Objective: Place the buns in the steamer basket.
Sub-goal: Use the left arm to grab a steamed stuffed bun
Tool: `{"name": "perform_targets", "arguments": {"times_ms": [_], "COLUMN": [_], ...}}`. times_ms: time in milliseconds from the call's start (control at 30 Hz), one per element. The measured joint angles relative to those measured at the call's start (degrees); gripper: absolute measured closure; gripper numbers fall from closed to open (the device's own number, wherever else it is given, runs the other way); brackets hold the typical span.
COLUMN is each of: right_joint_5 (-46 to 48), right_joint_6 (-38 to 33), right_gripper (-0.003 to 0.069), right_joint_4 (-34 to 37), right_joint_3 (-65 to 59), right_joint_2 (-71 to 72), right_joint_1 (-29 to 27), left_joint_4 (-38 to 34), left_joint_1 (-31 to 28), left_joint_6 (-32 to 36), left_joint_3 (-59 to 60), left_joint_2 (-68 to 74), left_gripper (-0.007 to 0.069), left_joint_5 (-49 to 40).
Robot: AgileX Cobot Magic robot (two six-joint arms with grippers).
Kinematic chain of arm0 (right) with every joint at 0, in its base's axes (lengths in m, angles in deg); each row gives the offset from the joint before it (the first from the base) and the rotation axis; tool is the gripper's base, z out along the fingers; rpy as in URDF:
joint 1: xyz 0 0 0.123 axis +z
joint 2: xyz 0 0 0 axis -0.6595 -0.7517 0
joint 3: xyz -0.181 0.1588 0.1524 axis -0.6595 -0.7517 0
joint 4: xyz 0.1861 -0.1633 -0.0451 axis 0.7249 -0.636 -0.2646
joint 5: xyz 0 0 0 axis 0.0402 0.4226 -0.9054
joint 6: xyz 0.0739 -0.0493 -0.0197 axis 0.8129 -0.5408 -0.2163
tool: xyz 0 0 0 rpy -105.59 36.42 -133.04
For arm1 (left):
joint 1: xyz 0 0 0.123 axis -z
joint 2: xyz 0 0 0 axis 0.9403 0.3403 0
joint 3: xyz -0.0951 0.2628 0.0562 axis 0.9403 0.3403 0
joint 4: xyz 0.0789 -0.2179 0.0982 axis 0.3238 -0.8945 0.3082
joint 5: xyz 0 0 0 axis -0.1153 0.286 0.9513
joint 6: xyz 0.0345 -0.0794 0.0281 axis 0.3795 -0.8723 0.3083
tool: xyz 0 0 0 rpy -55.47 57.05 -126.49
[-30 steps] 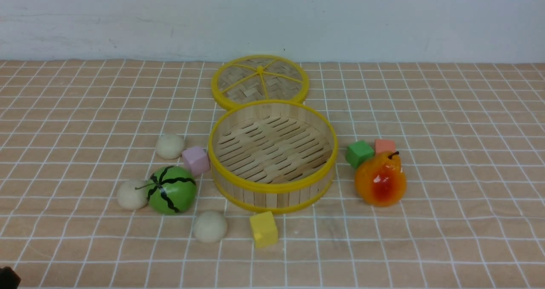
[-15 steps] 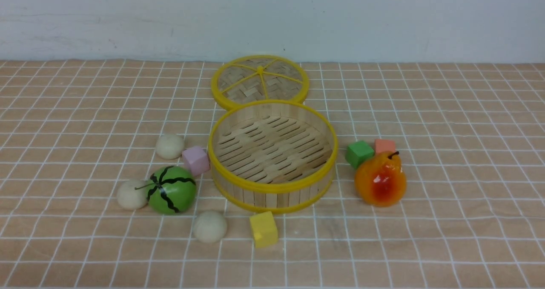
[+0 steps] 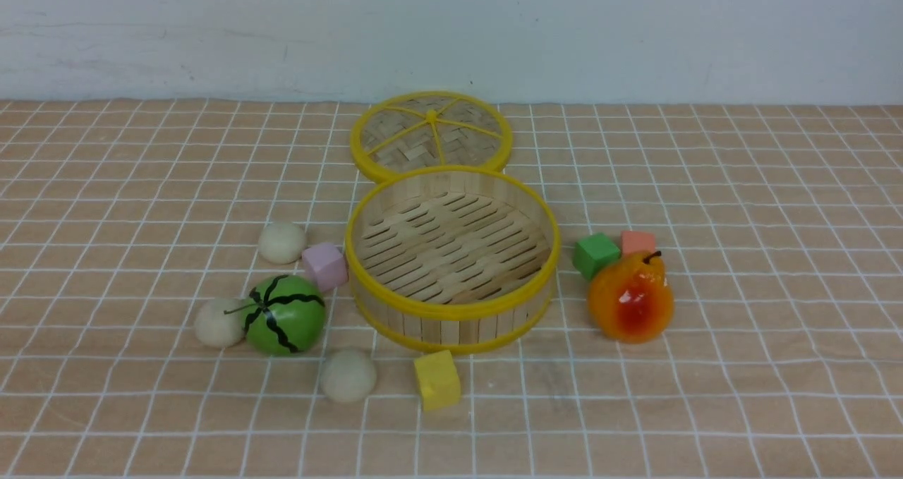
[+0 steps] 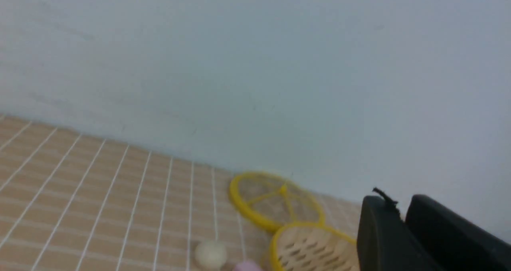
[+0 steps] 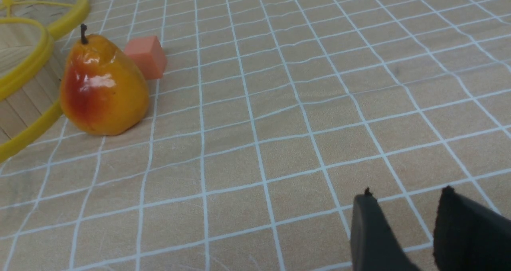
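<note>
Three cream-white buns lie on the checked cloth left of the steamer basket (image 3: 451, 311): one at the back (image 3: 282, 243), one beside the watermelon toy (image 3: 219, 322), one in front (image 3: 348, 374). The basket is empty. Neither gripper shows in the front view. In the left wrist view, my left gripper (image 4: 399, 202) hangs high, far from the back bun (image 4: 210, 254) and the basket (image 4: 311, 245), with a narrow slit between its fingers and nothing in it. My right gripper (image 5: 407, 194) stands open over bare cloth, well right of the basket (image 5: 24, 85).
The woven lid (image 3: 430, 135) lies behind the basket. A green watermelon toy (image 3: 284, 314) and a pink cube (image 3: 324, 266) sit among the buns. A yellow cube (image 3: 437, 379) lies in front of the basket. A pear (image 3: 630, 297), green cube (image 3: 595, 254) and orange cube (image 3: 638, 241) stand to its right.
A dark bit of my left arm at the front view's lower left corner one second ago has gone out of view. Nothing on the cloth has moved.
</note>
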Motion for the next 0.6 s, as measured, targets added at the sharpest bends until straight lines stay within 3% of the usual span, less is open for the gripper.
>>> {"name": "perform_targets", "arguments": {"times_ms": [167, 500, 600], "right_joint_5": [0.0, 0.0, 0.0], "right_joint_6": [0.0, 0.0, 0.0], "right_gripper": [0.0418, 0.0418, 0.0418], "right_joint_4": [0.0, 0.0, 0.0], "right_joint_3": [0.0, 0.0, 0.0], "right_joint_2": [0.0, 0.0, 0.0], "right_joint_1": [0.0, 0.0, 0.0], "left_joint_4": [2.42, 2.57, -1.73], "left_joint_1": [0.0, 0.0, 0.0], "left_joint_6": [1.31, 0.11, -0.02], "left_joint_3": [-1.76, -1.76, -1.76], "left_joint_2": [10.27, 22.1, 26.84], "left_gripper": [0.0533, 0.0527, 0.0525], "left_joint_5": [-8.55, -5.28, -3.41]}}
